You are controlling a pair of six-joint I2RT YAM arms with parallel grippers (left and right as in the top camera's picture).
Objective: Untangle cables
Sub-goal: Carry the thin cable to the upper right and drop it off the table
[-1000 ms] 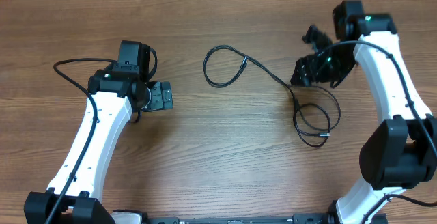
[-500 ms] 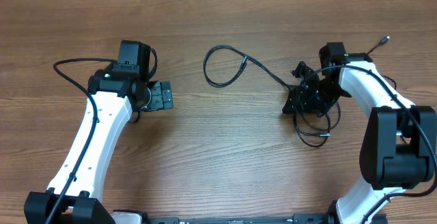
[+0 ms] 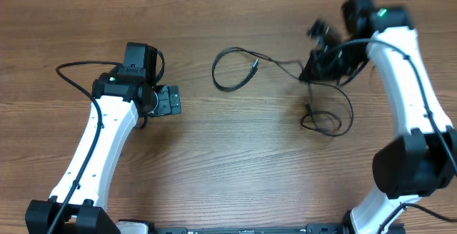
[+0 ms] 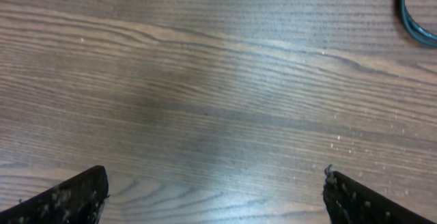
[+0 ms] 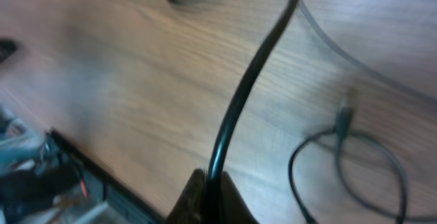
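1. The cables [image 3: 239, 50] lie on the wooden table [image 3: 214, 163], between my two arms and mostly toward my right side.
2. Near the middle of the table one cord curls into an open loop, with a small plug end [image 3: 255, 65] at the loop's right side.
3. From that loop a strand runs right to my right gripper [image 3: 318, 66], which is blurred in the overhead view.
4. In the right wrist view my right gripper [image 5: 207, 200] has its jaws together, clamped on a cable strand [image 5: 252, 80] that rises from between the fingers and curves up across the picture.
5. Closer to my base on the right, a second loop [image 3: 351, 114] rests on the wood. The right wrist view shows it beside the held strand, with a blurred plug tip [image 5: 343, 118] at its upper edge.
6. My left gripper [image 3: 168, 100] sits well apart from the cables, over bare wood.
7. In the left wrist view my left gripper [image 4: 215, 176] has its fingers [image 4: 68, 197] spread wide with nothing between them. Only a short curve of cord [image 4: 412, 20] shows in the upper right corner.
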